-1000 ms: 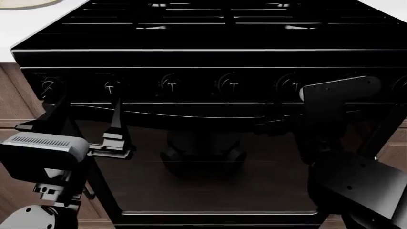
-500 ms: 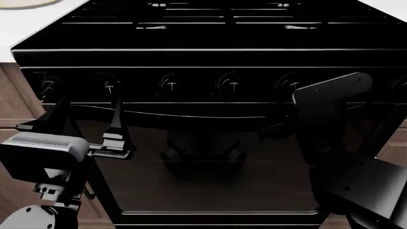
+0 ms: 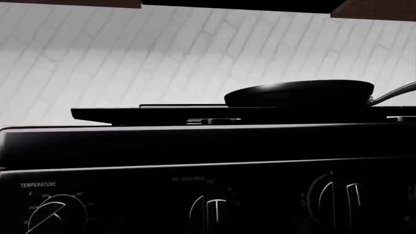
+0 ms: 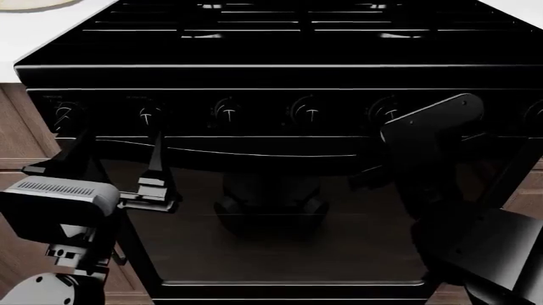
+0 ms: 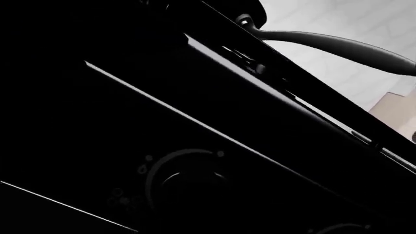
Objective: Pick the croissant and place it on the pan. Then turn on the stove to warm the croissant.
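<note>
The black stove fills the head view, with a row of front knobs. The black pan sits on the grates in the left wrist view; its handle also shows in the right wrist view. The croissant is out of view; the pan's inside is hidden from this low angle. My left gripper is open and empty in front of the second knob from the left. My right arm's wrist block is close to a right-hand knob and hides its fingers. That knob shows faintly low in the right wrist view.
A white counter with the edge of a cream plate lies left of the stove. Wooden cabinet fronts flank the oven door. A white tiled wall stands behind the range.
My right arm has shifted left and a little up, closer to the right-hand knob. The left arm and the stove have not moved.
</note>
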You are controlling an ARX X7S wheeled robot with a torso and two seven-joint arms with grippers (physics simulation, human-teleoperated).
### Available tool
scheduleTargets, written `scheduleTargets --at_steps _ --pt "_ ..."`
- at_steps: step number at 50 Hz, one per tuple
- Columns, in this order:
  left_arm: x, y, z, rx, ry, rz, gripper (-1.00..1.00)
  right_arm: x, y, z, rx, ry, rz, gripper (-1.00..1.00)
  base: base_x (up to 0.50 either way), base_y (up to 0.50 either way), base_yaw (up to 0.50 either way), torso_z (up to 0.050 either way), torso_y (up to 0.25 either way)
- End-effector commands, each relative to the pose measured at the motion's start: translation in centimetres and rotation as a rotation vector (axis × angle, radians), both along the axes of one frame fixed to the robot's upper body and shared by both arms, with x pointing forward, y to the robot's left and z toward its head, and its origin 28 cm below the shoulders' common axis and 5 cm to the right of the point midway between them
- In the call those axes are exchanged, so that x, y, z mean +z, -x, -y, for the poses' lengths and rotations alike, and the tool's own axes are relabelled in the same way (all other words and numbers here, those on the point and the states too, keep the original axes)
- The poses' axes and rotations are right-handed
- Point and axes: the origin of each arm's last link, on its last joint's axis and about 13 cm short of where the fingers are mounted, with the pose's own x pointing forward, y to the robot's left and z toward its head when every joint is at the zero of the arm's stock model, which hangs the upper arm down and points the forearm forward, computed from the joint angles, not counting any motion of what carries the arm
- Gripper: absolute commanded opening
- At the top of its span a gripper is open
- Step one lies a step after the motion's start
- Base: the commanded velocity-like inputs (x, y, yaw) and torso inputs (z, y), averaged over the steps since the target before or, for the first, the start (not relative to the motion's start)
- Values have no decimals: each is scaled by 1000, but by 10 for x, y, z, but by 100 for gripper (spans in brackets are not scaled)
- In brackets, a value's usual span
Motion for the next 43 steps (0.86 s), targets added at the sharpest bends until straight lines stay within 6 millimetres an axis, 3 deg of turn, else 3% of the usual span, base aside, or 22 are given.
scheduleTargets --at_steps 1,14,15,43 --pt "-1 0 0 -1 -1 -3 100 18 6 -11 97 32 77 -100 0 0 3 15 11" --pt "1 1 0 -2 -1 1 100 21 7 -11 87 41 78 -100 -3 2 2 0 4" --pt "1 1 0 -2 -1 1 100 21 7 -11 84 37 79 100 -14 0 0 0 0" --pt "3 3 1 -4 -5 14 100 25 31 -8 50 0 134 100 0 0 0 0 0"
